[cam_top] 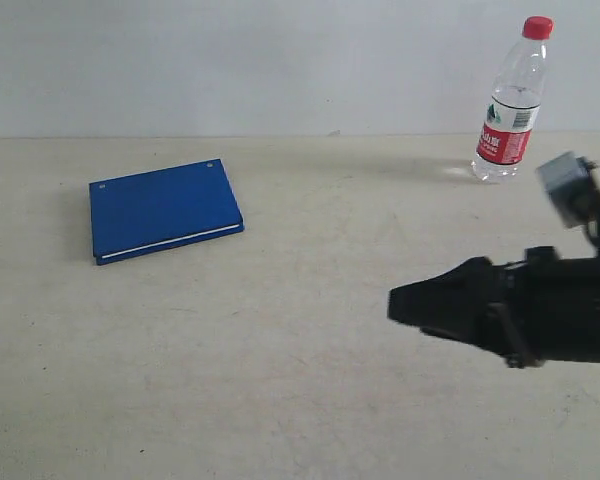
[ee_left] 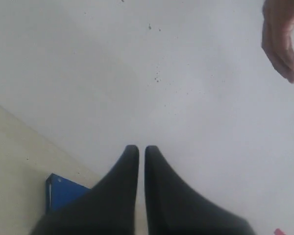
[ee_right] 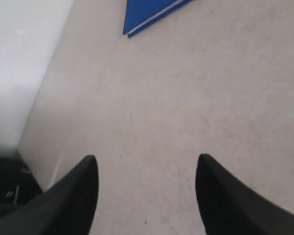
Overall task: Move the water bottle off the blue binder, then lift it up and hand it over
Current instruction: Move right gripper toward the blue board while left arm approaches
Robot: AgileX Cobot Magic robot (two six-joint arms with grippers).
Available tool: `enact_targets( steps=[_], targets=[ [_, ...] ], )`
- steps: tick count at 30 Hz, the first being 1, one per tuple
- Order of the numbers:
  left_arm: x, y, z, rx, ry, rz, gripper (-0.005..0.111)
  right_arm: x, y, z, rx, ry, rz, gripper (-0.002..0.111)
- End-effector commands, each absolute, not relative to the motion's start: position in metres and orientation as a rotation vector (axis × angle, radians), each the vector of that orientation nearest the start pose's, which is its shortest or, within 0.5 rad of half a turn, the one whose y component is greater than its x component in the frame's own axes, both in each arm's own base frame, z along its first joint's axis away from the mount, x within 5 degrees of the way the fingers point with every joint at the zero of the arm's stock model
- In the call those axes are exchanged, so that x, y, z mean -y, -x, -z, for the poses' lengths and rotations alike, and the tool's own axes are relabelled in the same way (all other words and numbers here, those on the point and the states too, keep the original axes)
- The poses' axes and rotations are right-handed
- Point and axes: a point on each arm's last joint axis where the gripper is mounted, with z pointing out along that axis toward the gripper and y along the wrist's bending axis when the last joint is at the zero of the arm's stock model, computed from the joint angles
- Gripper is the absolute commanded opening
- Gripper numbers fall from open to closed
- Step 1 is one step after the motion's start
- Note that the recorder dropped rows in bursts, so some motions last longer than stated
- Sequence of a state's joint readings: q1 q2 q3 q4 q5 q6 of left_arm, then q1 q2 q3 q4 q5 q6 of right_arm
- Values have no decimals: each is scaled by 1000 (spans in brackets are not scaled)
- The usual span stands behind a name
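The water bottle (cam_top: 513, 100) stands upright at the back right of the table, well away from the blue binder (cam_top: 164, 210), which lies flat at the left with nothing on it. My right gripper (cam_top: 398, 303) hovers at the right front, pointing left, open with nothing between its fingers (ee_right: 83, 181). The right wrist view catches one binder corner (ee_right: 149, 13). My left gripper (ee_left: 138, 149) is shut and empty, raised toward the white wall; a binder corner (ee_left: 63, 193) shows beside it. The left gripper is out of the exterior view.
A person's hand (ee_left: 281, 36) shows against the wall in the left wrist view. A small red thing (ee_left: 279, 232) peeks in at that view's edge. The beige table (cam_top: 280, 350) meets the white wall (cam_top: 230, 60) at the back.
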State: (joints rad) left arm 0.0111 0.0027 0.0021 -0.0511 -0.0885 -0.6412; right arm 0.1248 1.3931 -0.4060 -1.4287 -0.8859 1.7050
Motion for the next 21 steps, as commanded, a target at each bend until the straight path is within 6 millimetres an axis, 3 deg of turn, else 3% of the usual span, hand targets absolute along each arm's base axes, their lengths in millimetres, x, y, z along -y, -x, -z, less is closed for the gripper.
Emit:
enact_targets(
  steps=[1, 4, 6, 8, 10, 13, 17, 19, 21],
  targets=[
    [-1, -53, -231, -1272, 429, 522, 4, -145, -215, -160, -2336, 403, -1400, 53],
    [-1, -48, -268, -1370, 307, 353, 4, -181, -225, -146, -2374, 518, -1464, 53],
    [-4, -55, -302, -1471, 208, 176, 4, -201, -233, -142, -2373, 559, -1494, 53],
    [-4, -76, -333, -1573, 114, 53, 4, -215, -242, -144, -2344, 568, -1509, 53],
    [-2, -108, -349, -1689, 75, 17, 4, -223, -251, -147, -2319, 533, -1508, 53],
    [3, -165, -345, -1911, 57, 42, 4, -226, -265, -151, -2307, 411, -1464, 52],
    [12, -238, -299, -2221, -7, 97, 7, -227, -274, -154, -2296, 341, -1420, 52],
    [17, -266, -269, -2338, -34, 136, 16, -228, -273, -156, -2286, 366, -1441, 52],
    [21, -290, -244, -2418, -62, 176, 33, -228, -272, -155, -2288, 396, -1439, 52]
  ],
)
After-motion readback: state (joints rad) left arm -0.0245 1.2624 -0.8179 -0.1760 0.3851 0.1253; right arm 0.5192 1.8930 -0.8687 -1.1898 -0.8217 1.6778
